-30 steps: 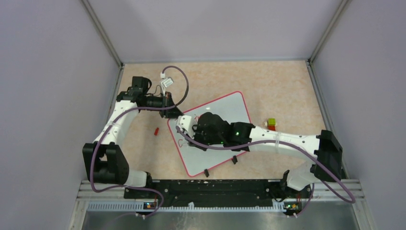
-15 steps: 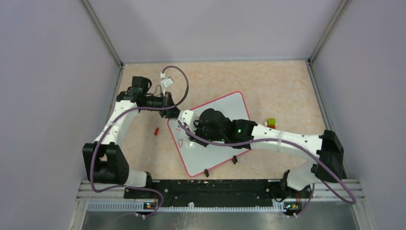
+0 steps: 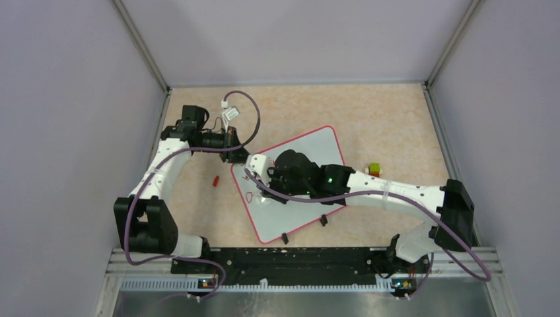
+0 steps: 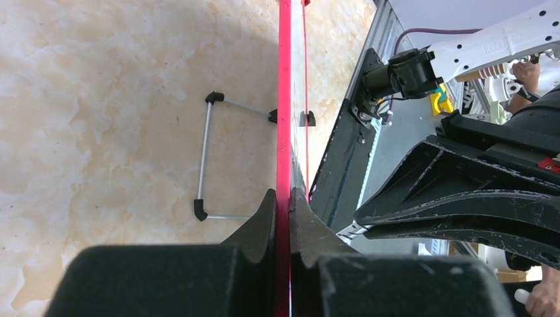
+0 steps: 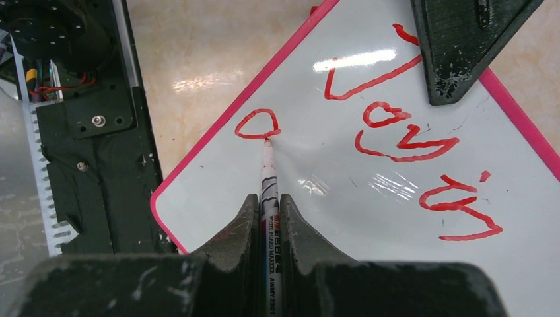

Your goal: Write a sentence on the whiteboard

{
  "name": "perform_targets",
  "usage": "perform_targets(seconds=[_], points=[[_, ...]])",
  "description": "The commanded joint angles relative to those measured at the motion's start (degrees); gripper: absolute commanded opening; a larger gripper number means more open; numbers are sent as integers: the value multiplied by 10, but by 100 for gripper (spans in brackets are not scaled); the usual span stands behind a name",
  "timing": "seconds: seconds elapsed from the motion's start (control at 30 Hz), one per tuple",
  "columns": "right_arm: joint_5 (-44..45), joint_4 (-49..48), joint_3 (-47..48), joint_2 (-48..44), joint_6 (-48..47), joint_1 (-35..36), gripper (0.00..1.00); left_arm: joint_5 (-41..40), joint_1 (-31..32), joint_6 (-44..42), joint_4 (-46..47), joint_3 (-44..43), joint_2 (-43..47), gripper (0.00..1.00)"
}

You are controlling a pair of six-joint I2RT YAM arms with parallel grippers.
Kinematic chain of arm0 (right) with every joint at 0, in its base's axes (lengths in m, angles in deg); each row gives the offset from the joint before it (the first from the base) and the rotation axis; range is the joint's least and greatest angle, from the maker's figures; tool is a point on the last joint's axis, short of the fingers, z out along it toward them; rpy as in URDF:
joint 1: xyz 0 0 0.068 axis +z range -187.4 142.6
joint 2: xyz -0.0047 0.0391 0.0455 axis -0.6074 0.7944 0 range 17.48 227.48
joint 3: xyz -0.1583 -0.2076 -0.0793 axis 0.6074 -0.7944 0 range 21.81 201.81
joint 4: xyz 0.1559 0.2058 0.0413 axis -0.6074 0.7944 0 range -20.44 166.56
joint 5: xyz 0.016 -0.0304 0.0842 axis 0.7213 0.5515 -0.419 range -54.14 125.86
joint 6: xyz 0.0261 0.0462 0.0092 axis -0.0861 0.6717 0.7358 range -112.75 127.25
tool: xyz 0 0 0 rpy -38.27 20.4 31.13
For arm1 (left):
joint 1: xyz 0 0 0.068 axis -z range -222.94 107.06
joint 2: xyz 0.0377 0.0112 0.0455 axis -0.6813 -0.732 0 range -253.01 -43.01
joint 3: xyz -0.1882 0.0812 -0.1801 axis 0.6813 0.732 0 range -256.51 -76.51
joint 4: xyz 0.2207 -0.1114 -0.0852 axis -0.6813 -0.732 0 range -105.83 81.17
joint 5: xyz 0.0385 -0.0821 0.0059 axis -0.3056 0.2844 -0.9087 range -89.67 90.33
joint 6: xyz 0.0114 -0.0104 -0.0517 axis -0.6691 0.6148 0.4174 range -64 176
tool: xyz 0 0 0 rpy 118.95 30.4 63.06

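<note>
The whiteboard (image 3: 315, 148), white with a red-pink frame, lies tilted on the table. My left gripper (image 3: 235, 150) is shut on its far left corner; the left wrist view shows the jaws (image 4: 284, 195) clamped on the red frame edge (image 4: 284, 99). My right gripper (image 3: 262, 185) is shut on a whiteboard marker (image 5: 267, 165). The marker's tip touches the board at a small red loop (image 5: 257, 123) near the left edge. The sentence (image 5: 396, 125) reads about "Joy in" in red letters. My right arm hides most of the writing in the top view.
A small red cap (image 3: 215, 180) lies on the table left of the board. A yellow-green and red block (image 3: 374, 170) lies right of it. The board's black wire legs (image 3: 285, 238) stick out at its near edge, and one leg (image 4: 205, 158) shows under it. Grey walls enclose the table.
My right gripper with the marker has shifted a little right and toward the far side over the last second, then held almost still. The left gripper has not moved.
</note>
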Motion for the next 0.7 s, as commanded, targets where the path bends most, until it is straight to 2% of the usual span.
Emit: perform_targets(seconds=[0.0,0.37,0.67], points=[[-16,3,-8,-9,-14,5,0,-60,-2,-10,2,-6,2,0],[-10,48,26,-45,-34,0,0,-56,-2,-12,-1,-7,4,0],[26,32,41,-32,-18,-12,0,-53,-2,-11,-3,-10,4,0]])
